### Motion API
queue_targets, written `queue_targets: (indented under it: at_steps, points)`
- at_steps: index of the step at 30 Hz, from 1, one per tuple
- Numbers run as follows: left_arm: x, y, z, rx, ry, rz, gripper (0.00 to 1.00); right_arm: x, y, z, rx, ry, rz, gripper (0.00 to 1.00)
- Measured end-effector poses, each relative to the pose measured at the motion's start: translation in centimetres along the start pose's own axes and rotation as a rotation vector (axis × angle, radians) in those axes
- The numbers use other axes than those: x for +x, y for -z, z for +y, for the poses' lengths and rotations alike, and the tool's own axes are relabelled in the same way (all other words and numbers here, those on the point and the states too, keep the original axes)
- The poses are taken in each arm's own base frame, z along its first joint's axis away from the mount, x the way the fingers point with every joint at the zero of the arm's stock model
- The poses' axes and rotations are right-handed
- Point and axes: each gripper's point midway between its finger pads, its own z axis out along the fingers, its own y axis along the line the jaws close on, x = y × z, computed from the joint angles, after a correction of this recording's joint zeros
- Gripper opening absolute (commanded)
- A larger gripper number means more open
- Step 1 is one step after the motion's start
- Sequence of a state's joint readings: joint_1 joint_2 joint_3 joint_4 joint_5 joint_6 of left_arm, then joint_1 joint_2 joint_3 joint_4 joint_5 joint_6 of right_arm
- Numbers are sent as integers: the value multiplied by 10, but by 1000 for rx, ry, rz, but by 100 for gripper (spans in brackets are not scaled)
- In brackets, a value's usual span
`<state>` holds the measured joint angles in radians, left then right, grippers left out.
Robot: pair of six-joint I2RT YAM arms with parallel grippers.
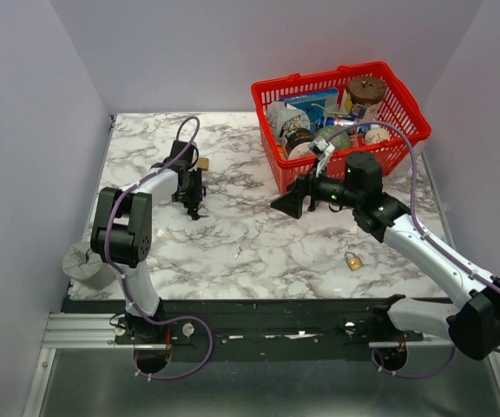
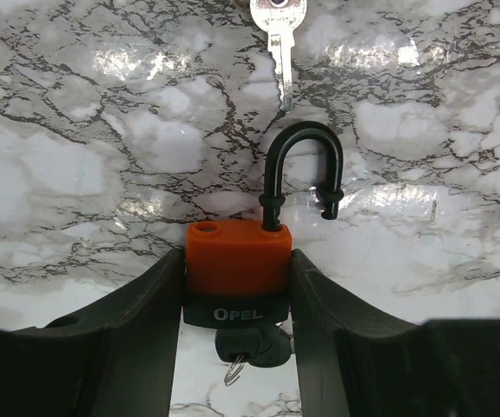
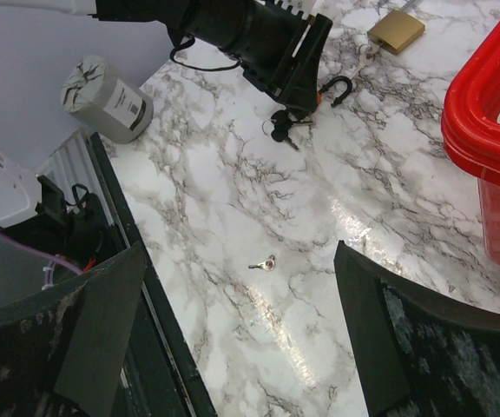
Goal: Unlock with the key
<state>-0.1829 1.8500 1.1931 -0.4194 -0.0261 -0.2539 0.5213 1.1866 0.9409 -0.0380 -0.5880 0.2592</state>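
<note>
Orange padlock (image 2: pixel 237 256) clamped in left claw (image 2: pixel 237 271), shackle (image 2: pixel 302 165) open.
Long axis pointing away toward loose key (image 2: pixel 280 35); right claw (image 3: pixel 239 256) spread wide, empty, above tabletop (image 3: pixel 233 182) near red basket (image 3: pixel 484 104).

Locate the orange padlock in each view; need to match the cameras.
Left wrist: orange padlock at lower centre, shackle pointing up the frame.
Right wrist: top centre; only the shackle and a sliver of orange show at the tip of the left hand.
Top external: not distinguishable, hidden under that hand, left of centre.
Shared landmark: the left hand, which grips the padlock and shows in all three views.
</note>
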Motion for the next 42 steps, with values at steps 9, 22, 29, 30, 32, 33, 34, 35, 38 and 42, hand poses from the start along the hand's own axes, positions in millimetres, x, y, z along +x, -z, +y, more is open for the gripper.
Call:
queue_targets:
  at_steps: [9,22,29,30,32,33,34,35,38,42]
  points:
    - [8,4,-1,-7,-8,19,37,0,1,-2,5,-1,-2,98]
    - [14,6,2,-19,-16,42,77,3,-2,-5,8,-2,7,98]
    - [18,13,2,-27,-27,25,84,3,-2,-5,8,-2,7,98]
    - [16,16,2,-28,-31,12,86,3,-2,-5,8,-2,7,98]
    - [12,23,0,-27,-39,-22,89,3,-2,-5,8,-1,7,98]
    - [7,29,-1,-25,-43,-49,90,3,-2,-5,8,-1,7,98]
    - [1,36,-2,-21,-46,-85,94,3,-2,-5,9,0,7,97]
    - [-4,41,-3,-18,-47,-114,95,3,-2,-6,9,2,7,97]
    - [-22,65,-6,-2,-45,-232,97,3,-3,-8,18,10,5,96]
    - [-44,105,-8,27,-30,-409,99,3,-3,-15,52,20,1,94]
